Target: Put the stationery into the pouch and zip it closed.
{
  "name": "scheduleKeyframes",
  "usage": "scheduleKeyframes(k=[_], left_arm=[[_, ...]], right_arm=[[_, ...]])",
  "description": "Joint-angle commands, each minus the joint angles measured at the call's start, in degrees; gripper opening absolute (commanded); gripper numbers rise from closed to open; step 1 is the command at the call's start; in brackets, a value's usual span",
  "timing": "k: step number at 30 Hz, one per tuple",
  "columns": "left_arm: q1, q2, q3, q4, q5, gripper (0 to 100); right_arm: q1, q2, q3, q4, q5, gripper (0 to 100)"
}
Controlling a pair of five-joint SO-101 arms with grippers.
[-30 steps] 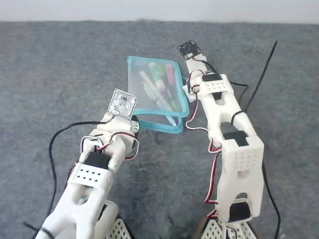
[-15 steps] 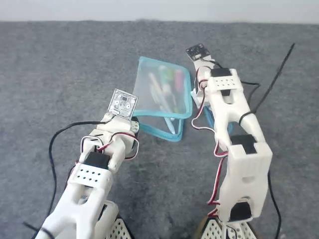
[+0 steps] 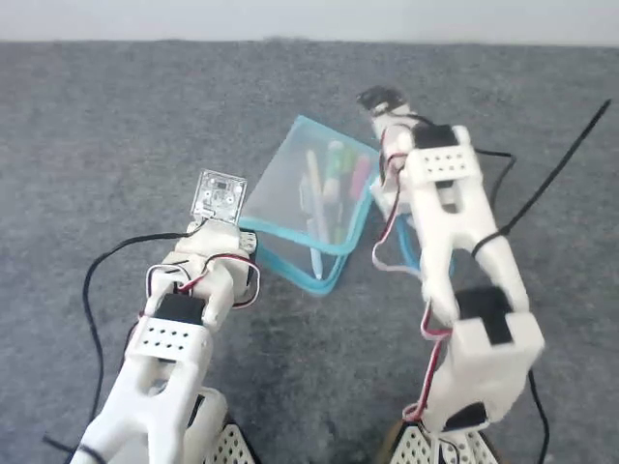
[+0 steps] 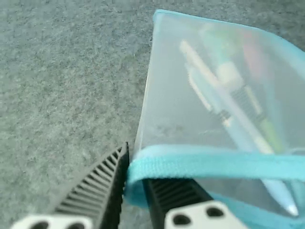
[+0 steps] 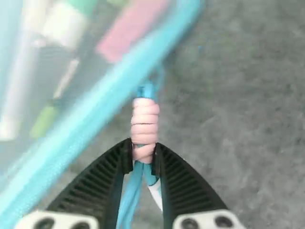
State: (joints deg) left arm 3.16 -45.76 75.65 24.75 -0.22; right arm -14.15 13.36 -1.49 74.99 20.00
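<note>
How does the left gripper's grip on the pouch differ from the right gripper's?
The left gripper pinches a corner of the pouch by its teal edge band; the right gripper pinches the pink zipper pull instead. The left gripper is at the pouch's left side, the right gripper at its right. Both are shut.

Open mat (image 3: 116, 116) beyond pouch (image 3: 290, 193)

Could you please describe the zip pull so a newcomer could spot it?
On the grey table is a clear pouch edged in turquoise. The right hand pinches its zip pull: a pink coiled grip on turquoise cord, the only pink thing outside the pouch.
</note>
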Motion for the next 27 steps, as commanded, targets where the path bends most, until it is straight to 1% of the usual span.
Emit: scheduleKeyframes(k=[1,5,9,11,14,15,17,19,21,25,27], left_arm=[[1.6,3.5,-5.0,-0.3,0.6,1],[1.8,10.2,-8.5,-0.4,0.6,1],[1.7,15.4,-11.1,-0.4,0.5,1],[1.8,16.8,-11.6,-1.3,0.5,1],[1.9,17.5,-11.6,-1.8,0.4,1],[1.9,17.5,-11.5,-1.7,-0.3,1],[1.9,17.5,-11.1,-1.7,-1.3,1],[1.9,17.4,-10.9,-1.7,-1.5,1],[1.9,17.4,-10.9,-1.7,-1.5,1],[1.6,17.4,-10.9,-1.7,-1.2,1],[1.5,17.4,-10.9,-1.8,-1.1,3]], right_arm=[[-5.3,-13.6,10.0,-2.7,2.8,0.7],[-9.9,-27.6,22.9,-6.1,5.6,0.7],[-13.7,-39.6,30.4,-5.2,8.4,0.7],[-16.7,-45.4,33.6,-4.4,9.7,0.7],[-21.8,-52.7,37.5,-4.3,9.8,0.7],[-22.2,-54.6,38.8,-4.6,9.6,0.8],[-21.9,-56.5,39.8,-4.4,9.6,1.1],[-19.4,-56.7,40.4,-4.1,7.8,4.7],[-16.0,-56.7,41.0,-4.4,5.8,12.7],[-9.5,-56.7,41.1,-4.6,5.5,28.8],[-7.0,-56.3,41.3,-5.9,5.5,32.5]])
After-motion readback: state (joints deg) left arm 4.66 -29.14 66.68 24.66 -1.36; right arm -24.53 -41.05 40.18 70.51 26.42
